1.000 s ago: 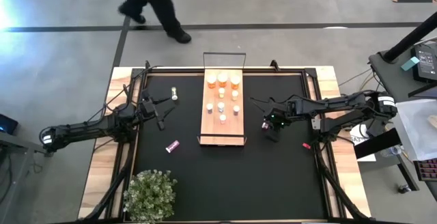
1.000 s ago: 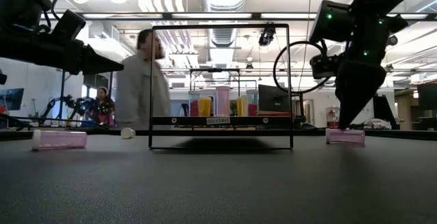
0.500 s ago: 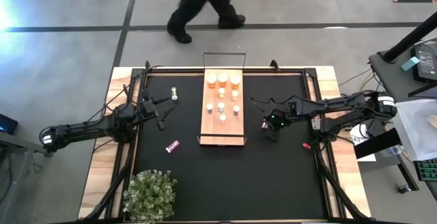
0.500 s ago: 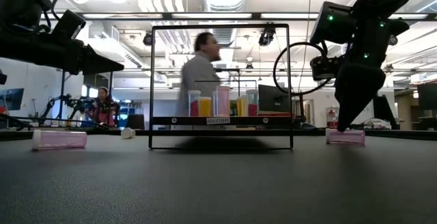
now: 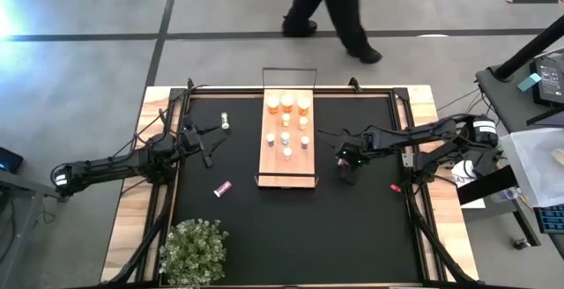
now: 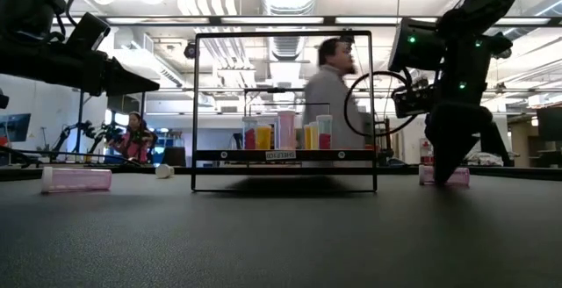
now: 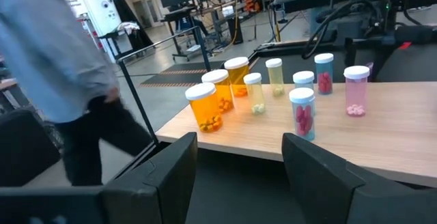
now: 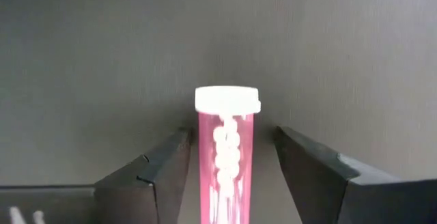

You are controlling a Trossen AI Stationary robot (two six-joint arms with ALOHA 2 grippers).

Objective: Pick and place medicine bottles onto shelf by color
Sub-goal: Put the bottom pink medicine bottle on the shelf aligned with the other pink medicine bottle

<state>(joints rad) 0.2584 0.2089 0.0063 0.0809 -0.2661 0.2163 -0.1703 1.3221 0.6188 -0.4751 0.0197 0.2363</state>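
My right gripper (image 8: 231, 183) points steeply down, open, over a slim pink medicine bottle (image 8: 227, 156) with a white cap. The bottle lies on its side on the black mat right of the shelf (image 5: 287, 161), and the fingers stand on either side of it without touching. The low view shows the bottle (image 6: 428, 176) partly behind the fingers (image 6: 450, 152). Orange, pale and pink bottles (image 7: 300, 108) stand upright on the shelf. Another pink bottle (image 5: 222, 187) lies on the mat near left, and a pale one (image 5: 226, 122) lies far left. My left gripper (image 5: 207, 145) hovers open, left of the shelf.
A small red bit (image 5: 396, 187) lies on the mat to the right. A potted plant (image 5: 194, 252) stands at the near left corner. A person (image 5: 335, 7) walks past beyond the table's far edge. Bare mat stretches along the near side.
My right gripper has sunk toward the mat and gone a little toward the shelf, so its fingers now straddle the lying pink bottle. The bottle has not moved. The person behind the table has walked toward the right.
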